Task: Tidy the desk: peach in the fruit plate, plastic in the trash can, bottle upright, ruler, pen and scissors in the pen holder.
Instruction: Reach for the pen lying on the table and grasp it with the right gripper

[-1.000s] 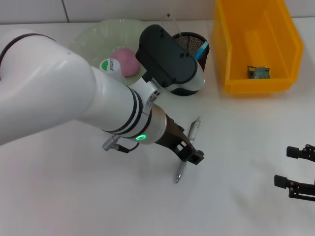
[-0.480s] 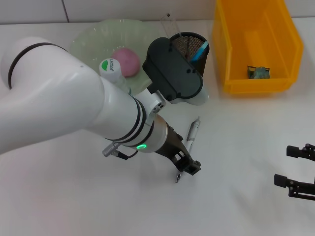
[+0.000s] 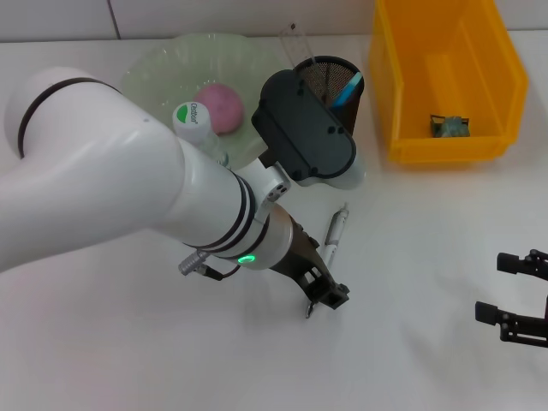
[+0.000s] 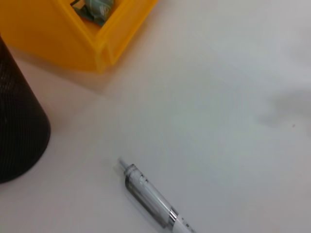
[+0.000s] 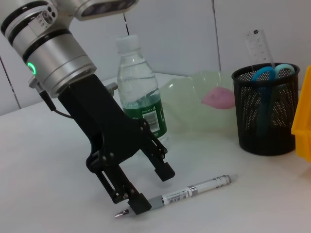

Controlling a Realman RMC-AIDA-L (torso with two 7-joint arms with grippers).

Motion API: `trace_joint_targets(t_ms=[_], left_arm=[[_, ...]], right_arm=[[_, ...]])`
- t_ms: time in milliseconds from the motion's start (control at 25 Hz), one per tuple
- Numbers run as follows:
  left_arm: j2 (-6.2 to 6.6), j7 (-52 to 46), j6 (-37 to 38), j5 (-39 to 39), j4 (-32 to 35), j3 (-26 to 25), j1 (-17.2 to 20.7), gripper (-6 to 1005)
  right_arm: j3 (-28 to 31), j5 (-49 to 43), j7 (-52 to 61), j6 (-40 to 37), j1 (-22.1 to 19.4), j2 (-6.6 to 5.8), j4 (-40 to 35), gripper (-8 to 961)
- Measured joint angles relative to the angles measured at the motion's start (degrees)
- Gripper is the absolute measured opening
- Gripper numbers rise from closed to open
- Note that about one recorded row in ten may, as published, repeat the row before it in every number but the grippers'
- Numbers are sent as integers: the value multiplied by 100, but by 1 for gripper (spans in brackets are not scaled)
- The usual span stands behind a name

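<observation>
White desk [image 3: 411,257]: left claw [image 5: 148,187] spread astride pen [image 5: 194,188] near its tip

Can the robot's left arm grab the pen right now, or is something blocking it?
Probably yes. The left gripper is low over the pen, jaws open on either side of its tip end. The pen lies alone on the desk, and nothing sits between them.

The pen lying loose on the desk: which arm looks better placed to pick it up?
The left. Its left gripper is open and straddles the pen near its tip, fingers down at the desk. The right gripper sits off at the near right edge, well away from it.
</observation>
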Motion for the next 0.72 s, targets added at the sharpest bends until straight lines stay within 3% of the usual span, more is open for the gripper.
trace_joint_targets(t_ms=[720], left_arm=[[1, 12, -9, -19, -33, -50, -62, 746]], right_arm=[[10, 0, 4, -4, 12, 2, 21, 830]])
